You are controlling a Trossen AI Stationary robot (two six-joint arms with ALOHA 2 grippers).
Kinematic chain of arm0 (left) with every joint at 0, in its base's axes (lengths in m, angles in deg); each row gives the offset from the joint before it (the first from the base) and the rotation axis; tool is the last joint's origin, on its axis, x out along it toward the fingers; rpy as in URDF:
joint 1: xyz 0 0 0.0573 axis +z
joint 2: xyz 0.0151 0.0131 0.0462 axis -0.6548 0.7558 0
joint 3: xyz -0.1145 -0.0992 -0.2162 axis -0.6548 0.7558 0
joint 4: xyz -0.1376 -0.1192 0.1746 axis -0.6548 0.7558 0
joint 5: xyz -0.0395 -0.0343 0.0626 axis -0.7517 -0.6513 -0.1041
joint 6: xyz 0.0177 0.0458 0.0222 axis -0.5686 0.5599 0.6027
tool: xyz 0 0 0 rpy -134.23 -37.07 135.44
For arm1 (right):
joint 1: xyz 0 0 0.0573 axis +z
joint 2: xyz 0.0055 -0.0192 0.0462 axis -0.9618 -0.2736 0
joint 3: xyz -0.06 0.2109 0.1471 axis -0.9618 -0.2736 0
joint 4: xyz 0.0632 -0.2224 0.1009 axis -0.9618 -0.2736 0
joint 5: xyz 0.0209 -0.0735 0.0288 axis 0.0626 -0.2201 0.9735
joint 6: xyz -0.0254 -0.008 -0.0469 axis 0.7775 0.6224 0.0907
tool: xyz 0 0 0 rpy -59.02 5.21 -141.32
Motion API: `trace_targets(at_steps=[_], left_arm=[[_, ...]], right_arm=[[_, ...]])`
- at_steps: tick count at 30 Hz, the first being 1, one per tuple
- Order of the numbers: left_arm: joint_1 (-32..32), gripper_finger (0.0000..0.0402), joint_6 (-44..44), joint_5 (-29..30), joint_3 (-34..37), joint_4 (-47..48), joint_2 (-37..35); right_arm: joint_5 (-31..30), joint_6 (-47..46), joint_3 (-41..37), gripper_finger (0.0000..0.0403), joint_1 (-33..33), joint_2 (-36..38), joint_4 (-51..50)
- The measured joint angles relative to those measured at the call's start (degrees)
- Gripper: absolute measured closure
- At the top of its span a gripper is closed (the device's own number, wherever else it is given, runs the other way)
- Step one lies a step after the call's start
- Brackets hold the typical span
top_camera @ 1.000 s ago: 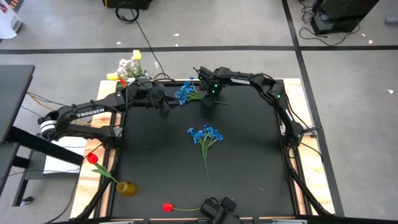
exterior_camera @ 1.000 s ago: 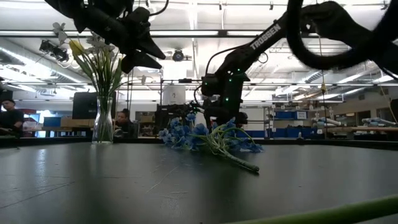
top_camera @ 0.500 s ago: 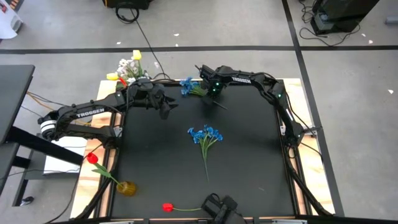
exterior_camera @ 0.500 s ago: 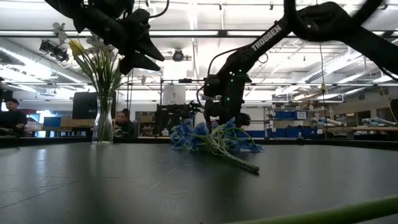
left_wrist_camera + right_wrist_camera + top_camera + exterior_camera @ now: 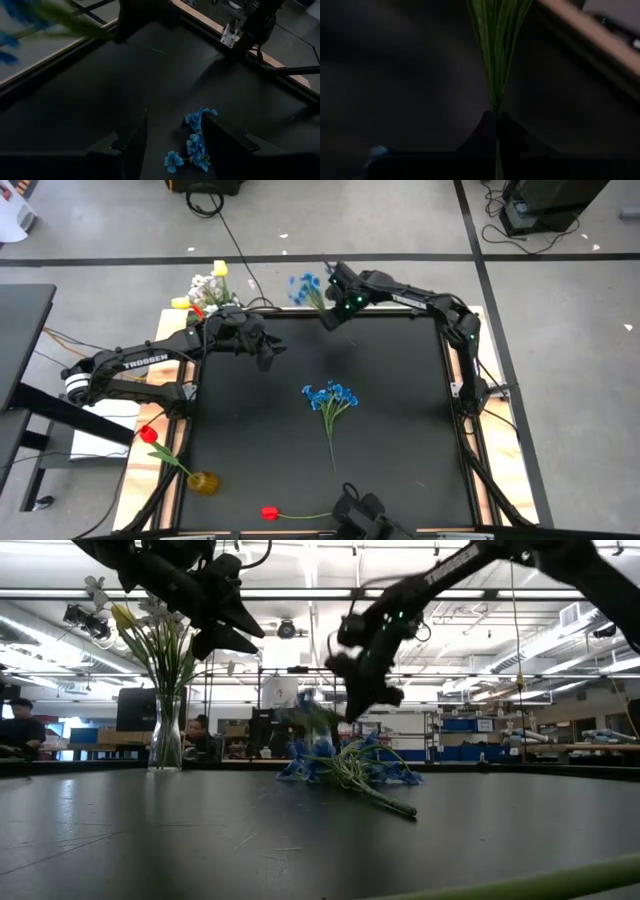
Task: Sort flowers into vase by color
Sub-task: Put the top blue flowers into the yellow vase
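One dark right tool (image 5: 327, 313) was clamped tight on a thin green-stalked blue flower bunch (image 5: 307, 286); the left tool (image 5: 268, 352) hung wide open.

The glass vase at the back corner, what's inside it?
The glass vase holds green stalks topped with white blossoms and yellow tulips. A bit of red shows from above too. The left arm covers the vase's base from overhead, so what's lower down stays hidden.

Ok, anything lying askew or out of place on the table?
One red tulip lies flat at the near table edge, unsorted, and a blue cluster lies mid-mat. The amber vase sits on the mat, its red tulip leaning far outward.
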Motion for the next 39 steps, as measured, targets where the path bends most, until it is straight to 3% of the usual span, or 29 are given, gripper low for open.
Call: trace_targets(at_steps=[7,17,20,24,27,30,35,39], left_arm=[[-0.01,0.0210,-1.05,2.04,0.07,-5.01,0.02],[2.96,0.0209,-6.27,2.53,0.07,-11.02,0.02],[3.36,0.0209,-6.62,1.17,0.07,-13.44,0.02],[3.37,0.0209,-6.92,0.83,0.07,-19.33,0.02],[3.37,0.0209,-8.12,0.83,0.07,-24.18,0.02],[3.37,0.0209,-7.04,-0.35,0.07,-28.03,0.18],[3.37,0.0204,-8.12,-7.30,0.04,-32.93,2.52],[3.17,0.0181,-8.68,-8.96,0.04,-36.99,3.22]], right_arm=[[3.33,-5.33,0.01,0.0396,0.85,6.07,7.13],[5.29,-4.00,-0.05,0.0396,4.94,13.68,13.82],[11.19,-2.95,-4.56,0.0396,5.98,15.58,22.67],[17.96,-10.31,-15.76,0.0396,7.87,18.63,43.42],[17.17,-14.73,-23.30,0.0396,9.77,21.05,58.62],[14.04,-17.01,-26.91,0.0396,11.53,22.18,67.16],[11.50,-14.11,-27.27,0.0396,13.12,22.11,68.02],[11.52,-12.78,-27.24,0.0396,13.73,22.12,67.77]])
